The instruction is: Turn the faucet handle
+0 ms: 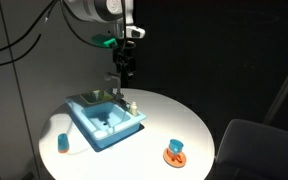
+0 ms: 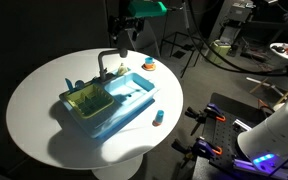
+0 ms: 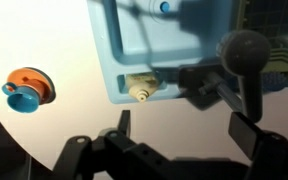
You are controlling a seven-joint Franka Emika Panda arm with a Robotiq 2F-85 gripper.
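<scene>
Stage of the task: the turning is not begun yet, as far as I am judging; the tool (image 3: 184, 128) is hanging above the back edge of the sink and is not touching anything
Tool: its two dark fingers (image 3: 124, 125) are standing spread wide apart in the wrist view, and nothing is lying between them
Place of the handle: the faucet handle (image 2: 105, 60) is sitting on the thin grey faucet (image 3: 242, 48), which is rising from the back rim of the sink (image 2: 129, 112), just below the tool; in both exterior views it is too small for telling its angle
What is left: coming down, closing the fingers on the handle and the turn itself, so the whole work is waiting, in my judgement
Sink: it is looking like smooth light-blue plastic, rectangular with rounded corners, and a green dish rack (image 2: 84, 98) is lying in one of its compartments
Faucet: a slim upright stem with a rounded head; the head is showing dark grey in the wrist view, perhaps from shadow
Desk: the desk (image 2: 34, 110) is round and white, with a plain matt top
Other things: a small white-and-yellow bottle-like piece (image 3: 139, 90) is standing at the sink rim near the faucet; an orange plate (image 3: 26, 90) with a little blue cup on it is lying well apart from the sink
Handling: the handle is seeming small and smooth, so the fingers are probably needing an exact closing, and the light sink may be sliding on the desk
</scene>
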